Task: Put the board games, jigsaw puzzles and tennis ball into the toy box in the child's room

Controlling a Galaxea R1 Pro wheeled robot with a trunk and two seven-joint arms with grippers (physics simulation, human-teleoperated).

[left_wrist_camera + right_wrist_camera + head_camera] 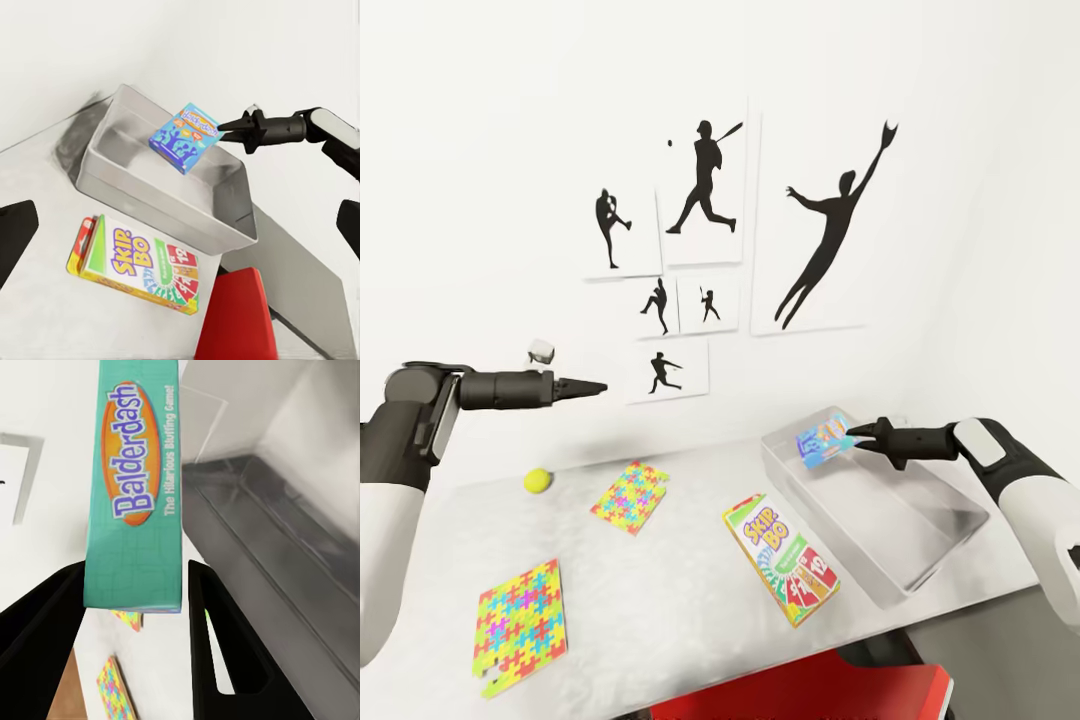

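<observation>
Here the right gripper holds a small blue board game by one edge, its two fingers pressed on the box from both sides. In the right wrist view the narrow teal side of this box stands between the dark fingers and carries the word "Balderdash". The box hangs tilted in the air above the far end of the toy box, and it does not touch the tray. The toy box is a shallow grey tray with flared sides, and it stands on the right part of the white table. I see nothing lying inside the part of the tray that shows. Just beside the tray, on its left, the Skip-Bo game lies flat on the table top. Further left, one jigsaw puzzle lies near the middle of the table, and a second jigsaw puzzle lies near the front edge at the left. The tennis ball rests on the table near the far left, well apart from the tray. The left gripper hovers above the left side of the table with nothing between its fingers, which stand wide apart. On the white wall behind the table hang black silhouette pictures of baseball players. Below the front edge of the table a red object shows.
</observation>
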